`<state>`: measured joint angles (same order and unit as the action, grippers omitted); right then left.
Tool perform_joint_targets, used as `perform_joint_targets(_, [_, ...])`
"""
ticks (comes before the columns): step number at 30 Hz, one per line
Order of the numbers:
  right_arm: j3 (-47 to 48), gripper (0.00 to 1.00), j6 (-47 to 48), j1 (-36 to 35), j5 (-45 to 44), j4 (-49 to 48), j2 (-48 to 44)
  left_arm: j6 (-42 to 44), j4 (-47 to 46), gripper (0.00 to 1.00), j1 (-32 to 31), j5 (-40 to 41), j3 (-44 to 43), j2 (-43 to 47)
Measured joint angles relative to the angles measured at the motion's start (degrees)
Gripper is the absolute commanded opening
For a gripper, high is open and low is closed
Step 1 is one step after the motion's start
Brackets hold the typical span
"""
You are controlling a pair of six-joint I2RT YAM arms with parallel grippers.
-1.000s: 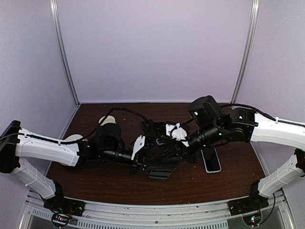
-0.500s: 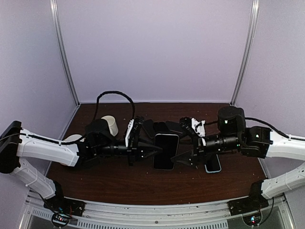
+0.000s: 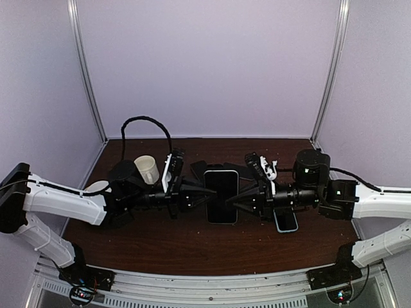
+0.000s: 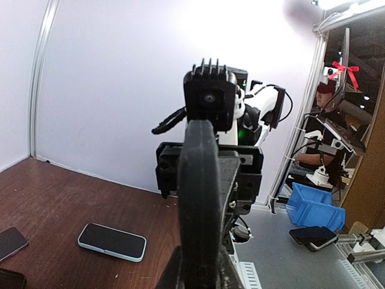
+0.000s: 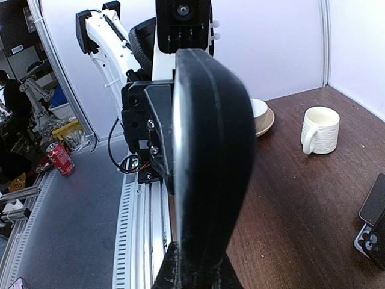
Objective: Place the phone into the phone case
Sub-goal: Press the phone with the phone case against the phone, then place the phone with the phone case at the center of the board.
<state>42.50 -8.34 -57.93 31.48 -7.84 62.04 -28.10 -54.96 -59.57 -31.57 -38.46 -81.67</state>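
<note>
The left gripper (image 3: 201, 196) and right gripper (image 3: 240, 204) each clamp an opposite edge of the phone case (image 3: 221, 191) and should hold it level, squeezing evenly.

i see the phone case (image 3: 221, 192) mid-table between left gripper (image 3: 203, 196) and right gripper (image 3: 240, 205); phone (image 3: 286, 221) lies right, mug (image 3: 148, 169) behind-left.

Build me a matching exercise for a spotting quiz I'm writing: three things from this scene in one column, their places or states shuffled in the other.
1. black phone
2. white mug
3. blue-edged phone

A. lying flat on the table beside the right arm
B. clamped between the left fingers and right fingers
C. standing upright beside the left arm

Pairs: 1-B, 2-C, 3-A.
</note>
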Motion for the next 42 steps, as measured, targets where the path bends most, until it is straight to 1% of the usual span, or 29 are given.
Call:
perform_joint_targets(1, [0.0,0.0,-0.2,0.1,0.2,0.1,0.0,-0.3,0.0,0.0,0.0,0.0,0.0,0.0])
perform_joint_targets(2, [0.0,0.0,-0.4,0.2,0.3,0.2,0.0,-0.4,0.0,0.03,0.0,0.0,0.0,-0.1])
perform_joint_targets(4, [0.4,0.0,-1.0,0.5,0.5,1.0,0.0,-0.7,0.0,0.41,0.0,0.4,0.0,-0.1])
perform_joint_targets(5, [0.7,0.0,-1.2,0.6,0.6,1.5,0.1,-0.9,0.0,0.56,0.0,0.9,0.1,-0.1])
perform_joint_targets(6, [1.4,0.0,-1.8,0.7,0.4,2.9,0.2,-1.0,-0.7,0.65,-0.2,2.2,0.5,-0.1])
perform_joint_targets(8, [2.4,0.0,-3.3,1.9,-0.8,6.5,0.4,-1.0,-1.3,0.73,-0.1,4.9,1.8,0.7])
perform_joint_targets(10, [3.5,0.0,-5.5,3.3,-2.7,11.0,1.0,-0.7,0.3,0.8,-0.1,10.1,4.2,2.7])
perform_joint_targets(11, [4.2,0.0,-6.8,4.1,-3.7,13.3,1.4,-0.3,2.4,0.82,-0.1,12.6,4.9,3.8])
perform_joint_targets(13, [5.3,0.0,-10.7,6.2,-5.4,18.6,3.0,0.6,9.6,0.83,-0.1,18.9,5.0,6.5])
perform_joint_targets(17, [5.5,0.0,-16.9,9.7,-6.5,25.8,6.0,3.7,21.5,0.85,0.0,30.5,5.0,11.0])
perform_joint_targets(20, [5.0,0.0,-20.9,12.3,-5.6,28.1,8.8,5.4,30.1,0.86,0.0,37.2,4.4,12.0])
perform_joint_targets(23, [4.9,0.0,-23.8,14.7,-3.7,28.4,12.4,6.2,36.9,0.86,0.0,41.5,3.2,11.9])
perform_joint_targets(28, [4.7,0.0,-25.6,18.3,-0.6,28.5,18.3,6.8,42.2,0.86,0.0,45.2,2.9,11.9])
perform_joint_targets(32, [4.0,0.0,-25.6,21.1,1.0,29.1,21.6,7.5,43.2,0.86,0.0,46.2,2.9,11.9])
perform_joint_targets(35, [2.7,0.06,-25.4,23.1,2.2,29.4,23.1,8.3,43.3,0.86,0.0,46.6,2.9,11.9])
perform_joint_targets(39, [3.1,0.21,-24.5,25.0,4.5,29.2,25.1,8.9,43.2,0.86,0.0,46.8,2.9,11.8])
perform_joint_targets(40, [3.6,0.24,-23.8,25.2,4.2,29.6,25.9,9.0,43.3,0.87,0.1,46.8,2.9,11.8])
perform_joint_targets(42, [4.6,0.27,-22.4,25.3,2.4,31.4,27.6,9.1,43.2,0.87,0.3,46.8,2.9,11.8])
